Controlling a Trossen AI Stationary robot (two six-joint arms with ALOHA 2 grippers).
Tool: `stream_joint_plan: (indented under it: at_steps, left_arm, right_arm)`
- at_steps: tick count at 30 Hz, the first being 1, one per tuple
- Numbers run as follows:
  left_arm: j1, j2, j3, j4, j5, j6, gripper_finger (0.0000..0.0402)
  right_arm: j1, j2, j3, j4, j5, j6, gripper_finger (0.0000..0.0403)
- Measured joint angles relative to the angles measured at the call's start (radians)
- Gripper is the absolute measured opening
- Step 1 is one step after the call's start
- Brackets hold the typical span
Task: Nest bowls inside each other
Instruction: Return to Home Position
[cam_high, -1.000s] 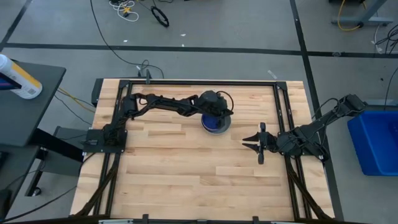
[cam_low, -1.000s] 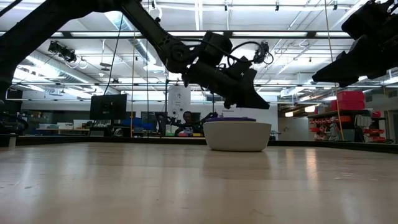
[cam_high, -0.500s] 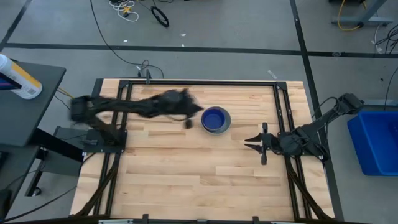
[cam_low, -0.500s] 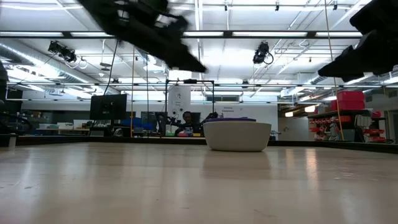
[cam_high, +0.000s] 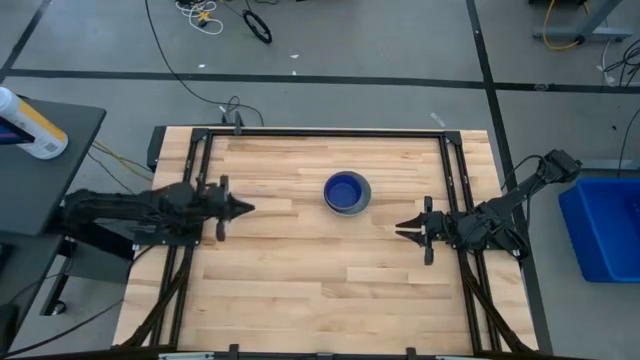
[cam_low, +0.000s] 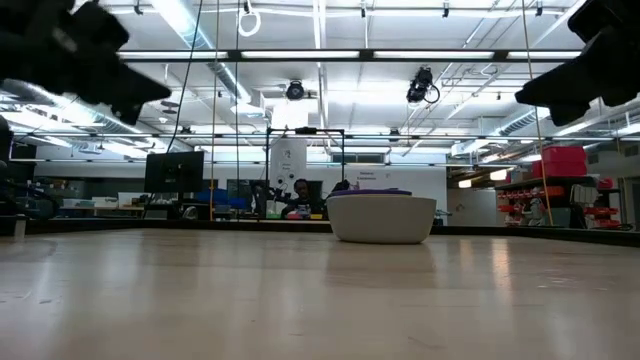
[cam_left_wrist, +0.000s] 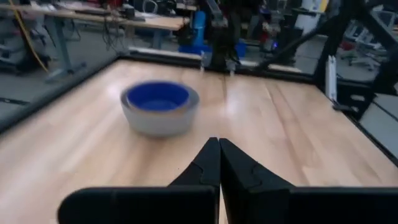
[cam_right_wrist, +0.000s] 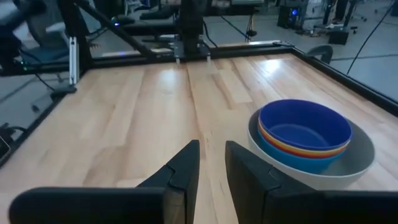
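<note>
The bowls stand nested in one stack on the far middle of the table. A grey bowl is outermost, with light blue, yellow and red rims inside it and a dark blue bowl on top. The grey bowl's base rests on the wood. My left gripper is shut near the table's left edge and points level at the stack. My right gripper stands right of the stack near the right edge, its fingers slightly open with nothing between them.
Dark frame rails run along the table's far, left and right edges. A blue bin stands off the table at the right, and a side table with a bottle at the left. Bare wood lies all around the stack.
My left gripper has drawn quickly back from just above the bowl stack toward the table's left edge, staying shut and carrying nothing. The stack has kept its place.
</note>
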Motion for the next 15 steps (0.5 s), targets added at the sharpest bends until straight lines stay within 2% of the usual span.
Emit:
stream_joint_plan:
  at_steps: [5, 9, 12, 15]
  left_arm:
    - [-0.075, -0.189, -0.073, -0.119, -0.034, -0.057, 0.0]
    - [-0.121, -0.213, -0.067, -0.138, -0.015, -0.031, 0.0]
    - [-0.132, -0.216, -0.064, -0.162, -0.059, -0.029, 0.0006]
    - [-0.132, -0.214, -0.063, -0.167, -0.059, -0.029, 0.0015]
  right_arm:
    - [0.0, 0.0, 0.0, 0.008, -0.037, 0.027, 0.0084]
    - [0.0, 0.0, 0.0, 0.018, -0.052, 0.053, 0.0085]
    - [0.0, 0.0, 0.0, 0.018, 0.006, 0.018, 0.0087]
    - [0.003, -0.006, 0.006, 0.03, 0.074, -0.021, 0.0086]
